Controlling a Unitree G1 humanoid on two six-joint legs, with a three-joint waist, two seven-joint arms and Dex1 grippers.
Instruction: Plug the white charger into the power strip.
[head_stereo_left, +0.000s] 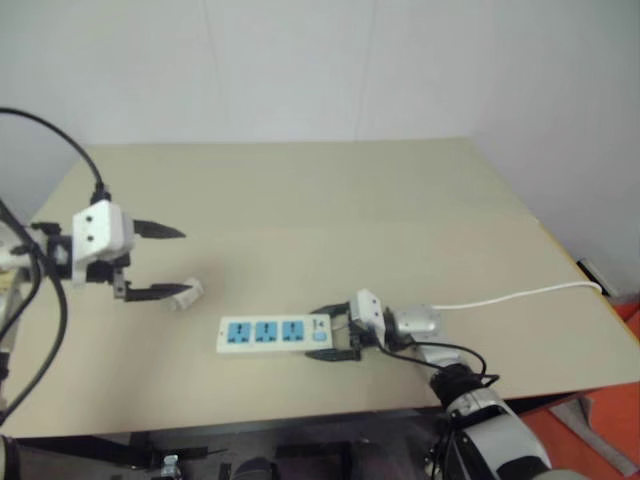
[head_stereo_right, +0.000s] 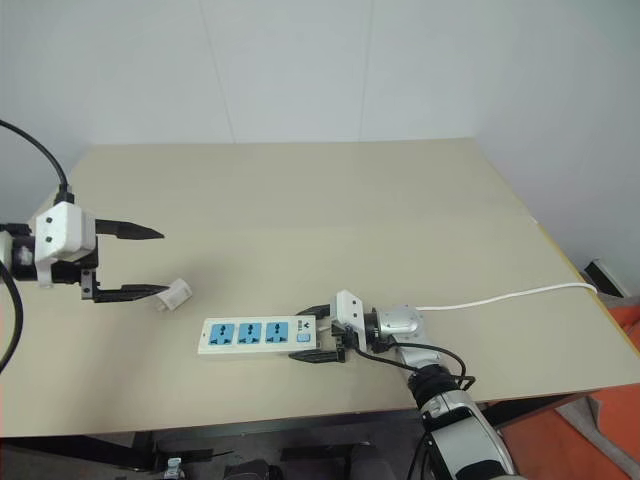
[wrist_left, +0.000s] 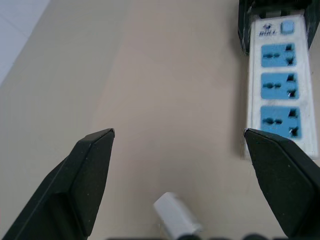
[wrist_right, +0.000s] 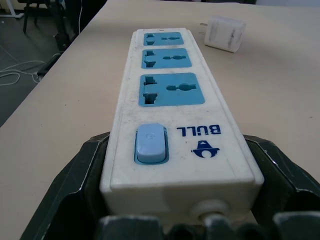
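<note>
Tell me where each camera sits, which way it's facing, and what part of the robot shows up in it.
Left and right eye views: on the head, looking forward and down over the table; both arms show.
Left wrist view: along the open left hand, toward the white charger.
Right wrist view: along the right hand, its fingers on either side of the power strip at the switch end.
Shared: strip and charger appear in every view.

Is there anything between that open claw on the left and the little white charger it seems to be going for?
Nothing visible. The left claw is open, and the charger lies on bare table just beyond its lower finger. The stretch between charger and power strip is bare too; the right claw grips the strip's switch end.
</note>
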